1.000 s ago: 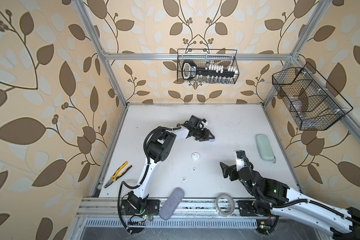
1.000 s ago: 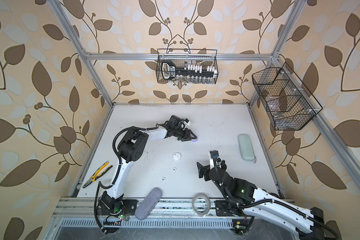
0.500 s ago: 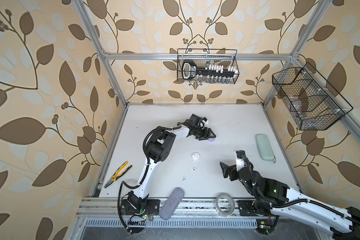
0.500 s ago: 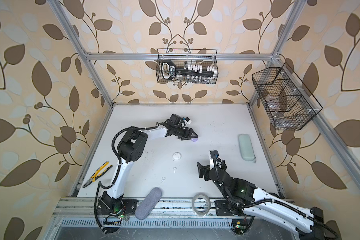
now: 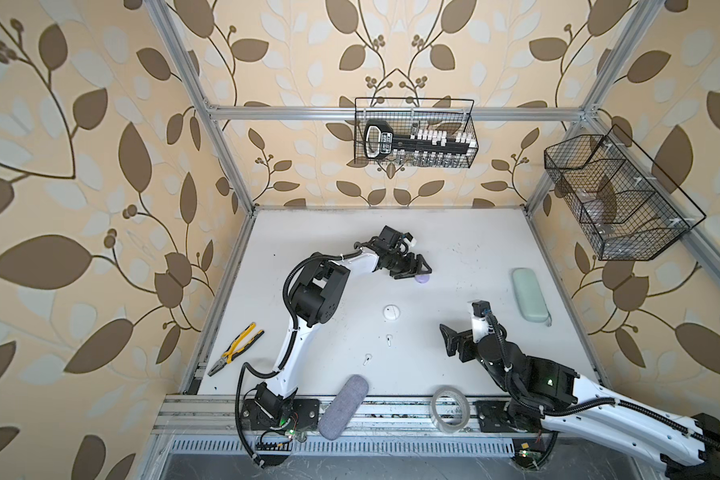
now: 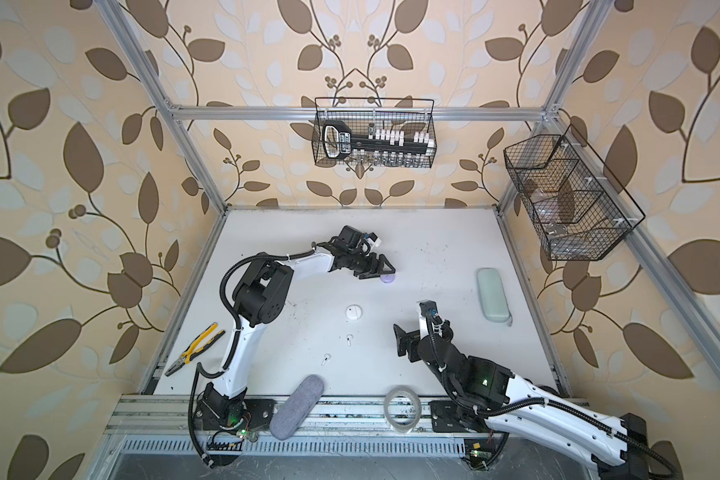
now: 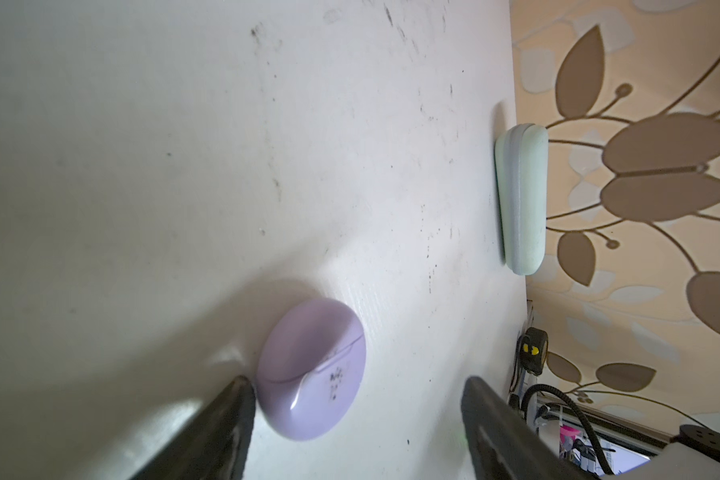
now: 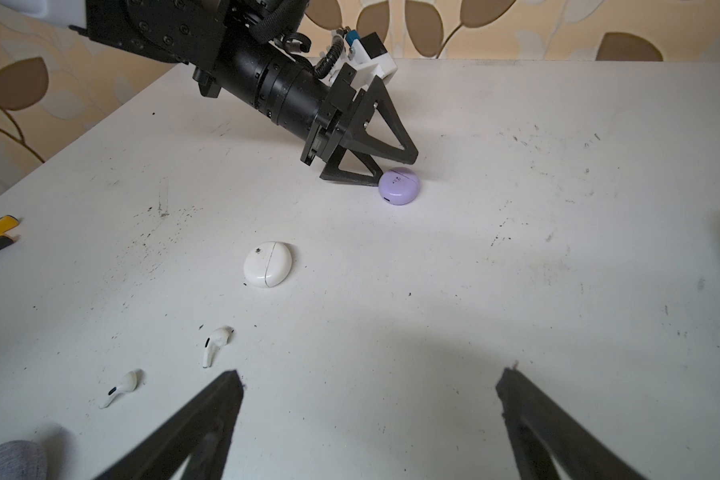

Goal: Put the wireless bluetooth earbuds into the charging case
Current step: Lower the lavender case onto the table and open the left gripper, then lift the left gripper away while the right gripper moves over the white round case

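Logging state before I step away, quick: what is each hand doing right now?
Left hand: open, gripping nothing; the lilac case lies loose between its fingers.
Right hand: open, empty.

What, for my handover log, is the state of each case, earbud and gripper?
Lilac case: shut, flat on table
White case: shut, flat on table
White earbuds: both loose on table, outside cases
Left gripper: open, jaws astride lilac case
Right gripper: open, empty
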`<state>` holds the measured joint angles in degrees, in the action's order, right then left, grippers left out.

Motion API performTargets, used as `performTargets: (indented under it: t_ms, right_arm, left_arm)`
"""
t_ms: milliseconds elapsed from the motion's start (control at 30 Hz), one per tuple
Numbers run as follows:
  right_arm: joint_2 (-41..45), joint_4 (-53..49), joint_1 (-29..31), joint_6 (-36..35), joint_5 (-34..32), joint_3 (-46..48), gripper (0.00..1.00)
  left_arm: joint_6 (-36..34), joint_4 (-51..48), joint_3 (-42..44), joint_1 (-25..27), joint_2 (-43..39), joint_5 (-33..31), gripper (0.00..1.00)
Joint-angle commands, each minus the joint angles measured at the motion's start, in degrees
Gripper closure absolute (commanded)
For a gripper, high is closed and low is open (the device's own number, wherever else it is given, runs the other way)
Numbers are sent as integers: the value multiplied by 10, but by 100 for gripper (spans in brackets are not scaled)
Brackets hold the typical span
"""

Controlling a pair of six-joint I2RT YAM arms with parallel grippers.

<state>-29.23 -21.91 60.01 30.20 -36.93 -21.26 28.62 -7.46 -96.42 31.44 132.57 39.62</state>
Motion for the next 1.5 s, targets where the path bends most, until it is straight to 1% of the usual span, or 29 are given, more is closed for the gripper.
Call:
performTargets:
  t_ms: [0,33,133,200,233,300,333,400,500,600,700,800,867,967,1067,1200,1267,1333,1367,1433,1467]
  right_arm:
    - [4,-1,4,5,-14,-6,3]
    - [4,-1,5,4,-14,-7,3]
    - [5,-1,5,5,-14,-6,3]
    - [4,-1,5,5,-14,-7,3]
    - [4,-1,6,5,-15,-7,3]
    - [3,-1,5,4,-15,-7,3]
    - [3,-1,5,4,-15,-6,3]
    - [3,-1,7,5,-16,-7,3]
    - [4,-2,7,5,-17,-7,3]
    - [4,-2,6,5,-18,-7,3]
    - [2,-1,6,4,-17,-7,3]
    - [-3,-1,6,4,-16,-10,3]
    - [-12,-2,6,4,-13,-14,3]
    - [-45,-2,1,5,-7,-28,3]
    - [-101,-6,-4,11,1,-57,3]
    - [-166,-14,-8,14,13,-105,3]
    - [-194,-13,-15,14,28,-126,3]
    - [-220,-9,-16,12,36,-146,3]
    - [-231,-6,-16,12,38,-153,3]
    - [-252,1,-20,11,43,-164,3]
    - [-261,4,-23,11,48,-170,3]
  left_arm:
    - [-7,-48,28,-7,-29,-56,31]
    - [-12,-52,31,-7,-35,-62,38]
    - [-39,-71,33,-9,-48,-72,43]
    - [-56,-76,39,-9,-61,-83,41]
    - [-64,-78,42,-9,-68,-89,38]
    - [-81,-88,43,-11,-80,-96,27]
    - [-88,-90,45,-13,-87,-97,25]
    - [-103,-95,49,-17,-100,-98,29]
    - [-143,-125,46,-21,-119,-105,34]
    - [-181,-153,54,-31,-142,-103,37]
    - [-209,-156,84,-45,-181,-90,36]
    - [-248,-163,119,-52,-232,-89,41]
    - [-269,-162,145,-55,-267,-90,41]
    - [-299,-167,177,-56,-310,-98,40]
    - [-325,-176,204,-57,-349,-100,39]
    - [-362,-162,255,-60,-406,-108,42]
    - [-373,-150,279,-68,-433,-103,39]
    - [-375,-134,304,-84,-461,-91,32]
    - [-375,-129,311,-93,-471,-85,28]
    - [-367,-115,326,-116,-489,-64,16]
    - [-362,-110,329,-125,-494,-56,13]
